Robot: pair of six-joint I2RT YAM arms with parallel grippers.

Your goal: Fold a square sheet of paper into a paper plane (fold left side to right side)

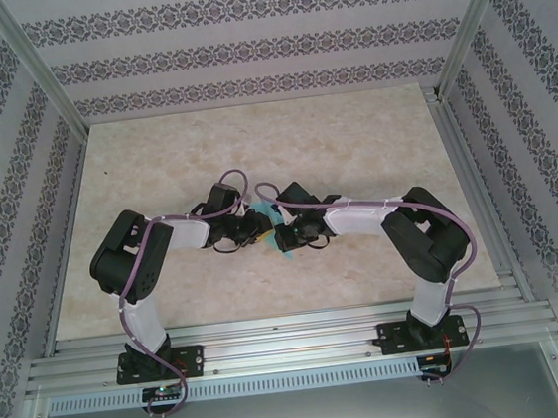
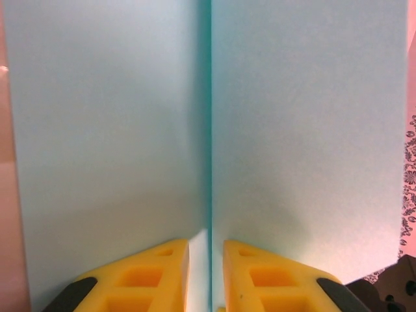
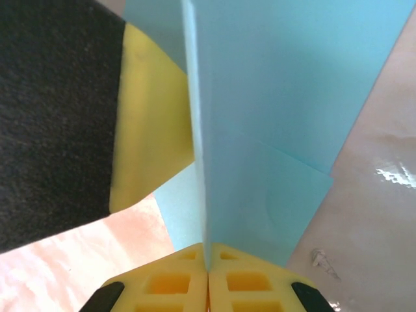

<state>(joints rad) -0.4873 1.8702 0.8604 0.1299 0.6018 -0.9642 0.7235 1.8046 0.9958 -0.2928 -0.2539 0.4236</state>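
square sheet of paper (image 1: 261, 211) mostly hidden beneath left hand (image 1: 253, 230) and right hand (image 1: 287, 234)

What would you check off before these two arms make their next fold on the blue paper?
1. Right gripper clamped on the square sheet of paper: ok, jaws meet on its edge.
2. Left gripper holding the sheet: not yet, paper runs between its open jaws.
3. Grippers clear of each other: cannot tell, they sit very close above the table.
4. Paper free of tears: ok, where visible.
5. Paper edges lined up for the fold: cannot tell.
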